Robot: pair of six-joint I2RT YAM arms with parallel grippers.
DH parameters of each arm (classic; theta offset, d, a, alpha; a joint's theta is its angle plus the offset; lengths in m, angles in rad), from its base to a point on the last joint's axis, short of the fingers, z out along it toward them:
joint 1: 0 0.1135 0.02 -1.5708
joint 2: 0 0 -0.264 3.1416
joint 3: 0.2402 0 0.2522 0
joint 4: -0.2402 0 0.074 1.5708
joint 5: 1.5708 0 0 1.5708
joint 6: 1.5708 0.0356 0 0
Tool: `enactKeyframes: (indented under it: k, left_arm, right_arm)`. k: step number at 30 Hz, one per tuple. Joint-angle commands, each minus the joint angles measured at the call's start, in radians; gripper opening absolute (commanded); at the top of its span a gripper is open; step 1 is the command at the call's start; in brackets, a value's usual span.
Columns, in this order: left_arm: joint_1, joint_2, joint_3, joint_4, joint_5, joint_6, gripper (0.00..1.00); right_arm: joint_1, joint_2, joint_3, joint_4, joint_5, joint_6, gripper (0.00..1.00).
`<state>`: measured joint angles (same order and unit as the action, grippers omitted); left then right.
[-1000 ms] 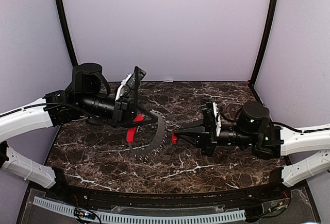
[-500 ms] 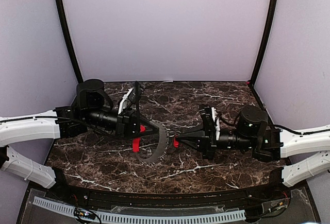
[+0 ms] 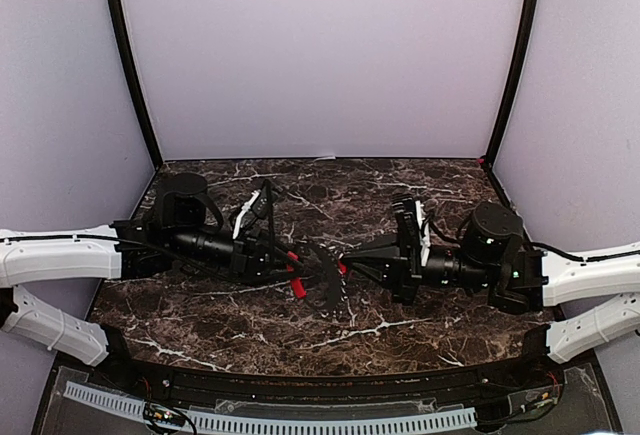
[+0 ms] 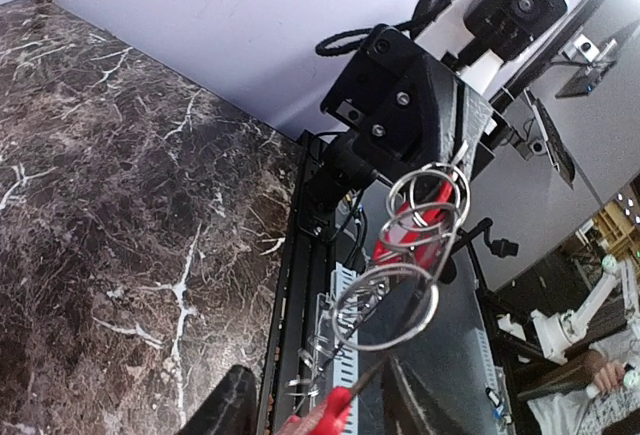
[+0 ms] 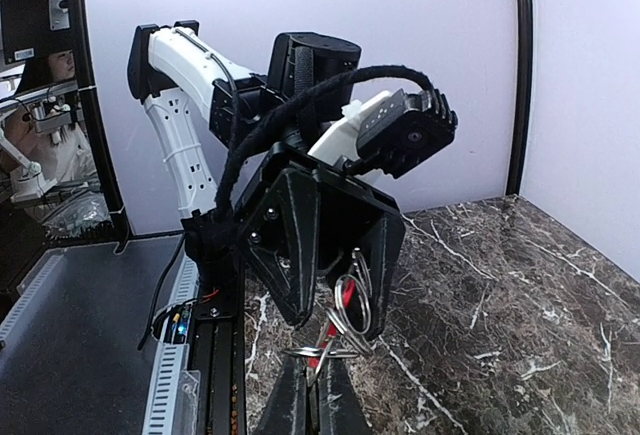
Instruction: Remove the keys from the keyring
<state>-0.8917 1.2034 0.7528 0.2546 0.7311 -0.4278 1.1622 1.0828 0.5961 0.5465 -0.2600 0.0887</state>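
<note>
The keyring (image 4: pixel 434 304) is a cluster of linked silvery wire loops hanging in the air between my two grippers. Its red sleeve (image 3: pixel 297 286) dangles under my left gripper (image 3: pixel 300 261). In the left wrist view the sleeve (image 4: pixel 335 410) lies between the spread fingers of the left gripper (image 4: pixel 320 377), which stands open. My right gripper (image 3: pixel 345 258) faces it tip to tip and is shut on the small red-headed key (image 3: pixel 342 268). In the right wrist view the loops (image 5: pixel 352 300) hang just beyond the closed right gripper (image 5: pixel 313 365).
A dark toothed arc (image 3: pixel 331 293) hangs below the two gripper tips, over the dark marble tabletop (image 3: pixel 420 195). Purple walls close in the back and both sides. A black rail and a white cable tray (image 3: pixel 270 420) run along the near edge.
My left arm has moved right and down, close to the right gripper. Its jaws have opened and released the red sleeve. The right gripper stays shut on the key.
</note>
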Motion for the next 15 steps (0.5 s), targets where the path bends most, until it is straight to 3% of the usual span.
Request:
enactKeyframes:
  k: [1,6,10,15]
  left_arm:
    - [0.005,-0.097,0.034,-0.118,-0.18,0.073,0.54]
    - [-0.005,-0.18,0.114,-0.249,-0.398,0.159,0.54]
    - [-0.06,-0.138,0.193,-0.331,-0.516,0.198,0.46]
    - [-0.125,-0.017,0.248,-0.329,-0.496,0.236,0.37]
  right_arm:
    - [-0.003,0.011,0.009,0.053,0.028,0.014,0.0]
    - [-0.003,0.026,0.023,0.035,0.071,0.018,0.0]
    - [-0.002,0.045,0.038,0.01,0.169,0.044,0.0]
    - [-0.002,0.071,0.059,-0.026,0.225,0.065,0.0]
